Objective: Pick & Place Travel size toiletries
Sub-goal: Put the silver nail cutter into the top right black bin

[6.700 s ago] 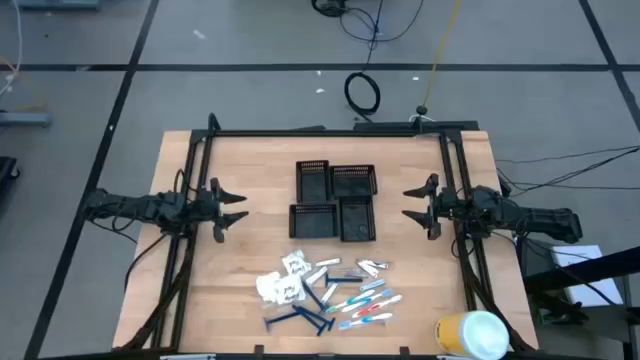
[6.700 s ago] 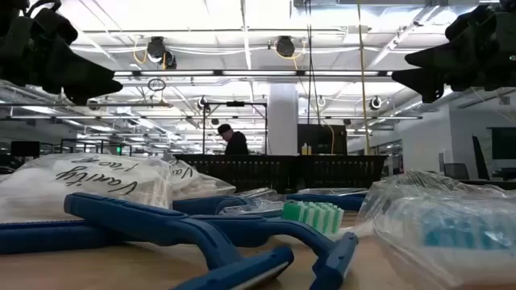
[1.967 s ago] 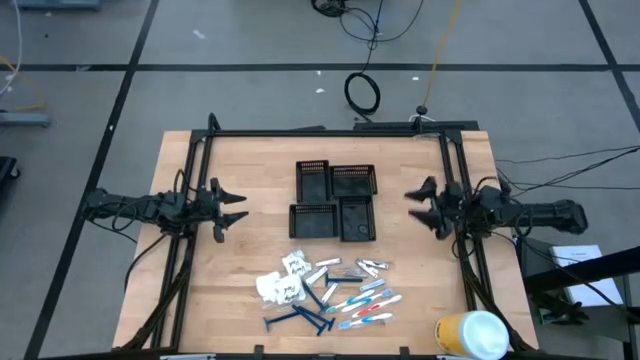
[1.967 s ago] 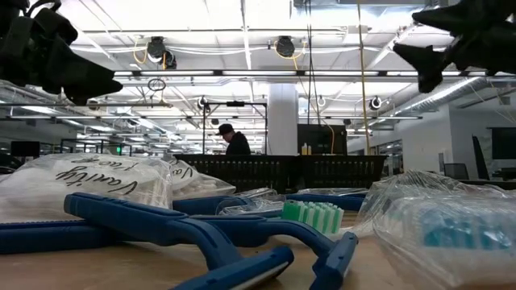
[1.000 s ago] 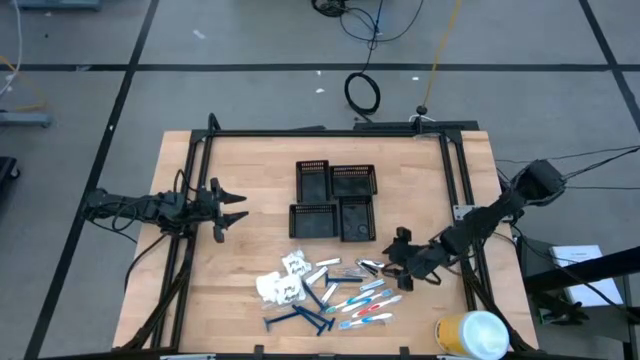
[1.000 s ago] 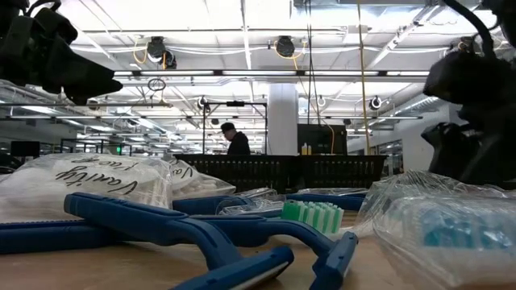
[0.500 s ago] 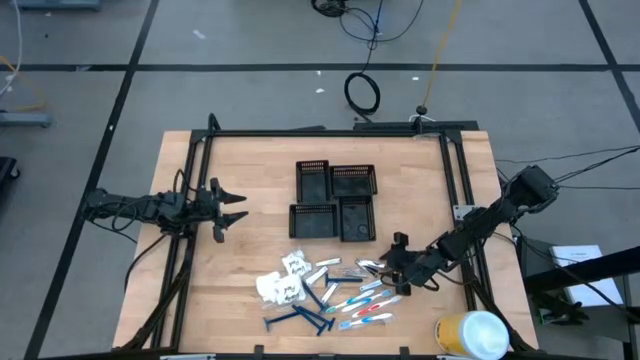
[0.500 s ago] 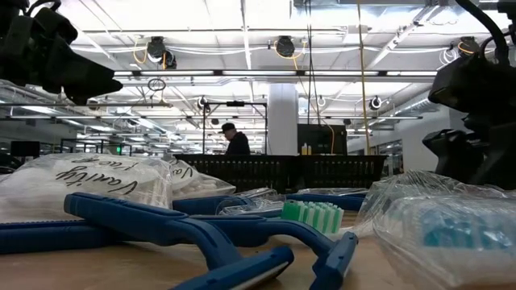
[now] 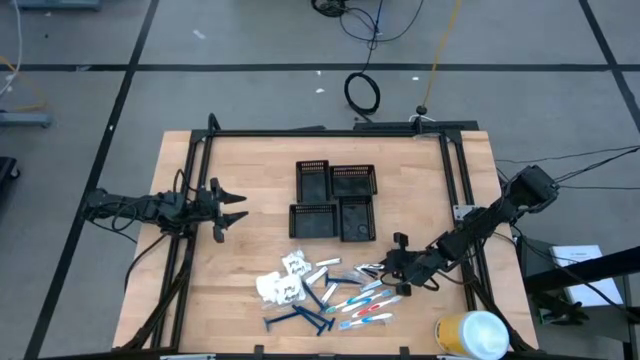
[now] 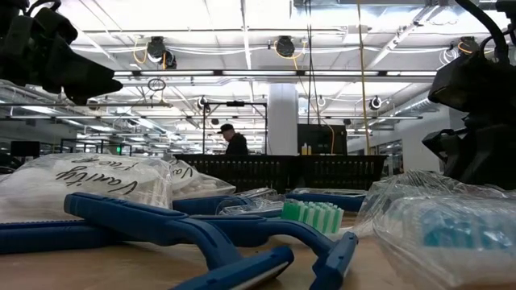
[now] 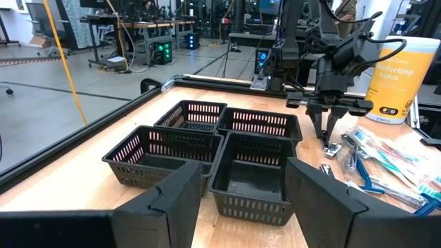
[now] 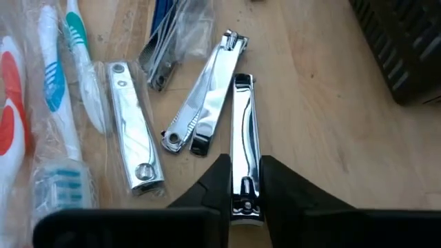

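1. Right wrist view alone shows right fingers clamped on a clipper, lower centre, on the surface.
2. High view: left fingers apart, middle left.
3. Toothbrushes and more clippers crowd alongside.

Crinkly packet reads "Vanity"; yellow-and-white cylinder reads "Disinfecting Wipes".

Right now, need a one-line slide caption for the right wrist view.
Right gripper fingers closed on a silvery nail clipper lying on the wooden table, beside more clippers and wrapped toothbrushes.
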`<action>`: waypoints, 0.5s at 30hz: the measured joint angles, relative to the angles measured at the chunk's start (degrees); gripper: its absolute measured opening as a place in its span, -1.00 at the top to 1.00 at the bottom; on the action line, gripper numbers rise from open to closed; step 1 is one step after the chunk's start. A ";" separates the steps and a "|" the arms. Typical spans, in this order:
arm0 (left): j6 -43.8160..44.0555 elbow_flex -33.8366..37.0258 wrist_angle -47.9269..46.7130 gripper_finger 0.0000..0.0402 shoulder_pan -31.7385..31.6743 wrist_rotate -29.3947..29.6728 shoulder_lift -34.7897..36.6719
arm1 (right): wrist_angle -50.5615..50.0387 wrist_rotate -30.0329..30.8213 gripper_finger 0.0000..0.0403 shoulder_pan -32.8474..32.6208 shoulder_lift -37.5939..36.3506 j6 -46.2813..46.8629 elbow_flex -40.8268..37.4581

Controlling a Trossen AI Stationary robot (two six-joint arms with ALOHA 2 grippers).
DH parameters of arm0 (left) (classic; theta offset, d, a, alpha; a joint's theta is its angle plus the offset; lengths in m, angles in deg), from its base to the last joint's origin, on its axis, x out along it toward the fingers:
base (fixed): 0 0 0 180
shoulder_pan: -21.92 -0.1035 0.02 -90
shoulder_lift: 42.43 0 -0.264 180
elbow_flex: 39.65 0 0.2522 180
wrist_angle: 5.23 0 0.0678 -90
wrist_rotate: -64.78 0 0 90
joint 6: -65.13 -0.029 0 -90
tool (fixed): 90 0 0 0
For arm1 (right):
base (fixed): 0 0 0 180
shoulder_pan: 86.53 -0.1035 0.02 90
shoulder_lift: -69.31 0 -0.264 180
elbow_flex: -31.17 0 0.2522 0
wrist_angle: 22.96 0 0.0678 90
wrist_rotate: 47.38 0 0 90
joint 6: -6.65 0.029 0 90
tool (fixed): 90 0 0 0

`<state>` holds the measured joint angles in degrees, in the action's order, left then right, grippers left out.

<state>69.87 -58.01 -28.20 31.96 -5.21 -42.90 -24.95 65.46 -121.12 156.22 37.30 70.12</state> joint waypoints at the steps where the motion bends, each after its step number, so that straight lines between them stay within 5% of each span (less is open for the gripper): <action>1: 0.01 0.00 0.00 -0.04 0.00 0.00 0.00 | 0.02 0.12 0.77 0.00 -0.24 0.00 -0.02; 15: 0.00 -0.02 0.05 -0.04 0.00 0.00 0.00 | -2.10 2.45 0.76 0.02 -11.19 -4.31 -0.33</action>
<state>69.87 -58.02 -28.15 31.96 -5.21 -42.90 -27.04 67.90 -121.09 145.03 32.99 69.79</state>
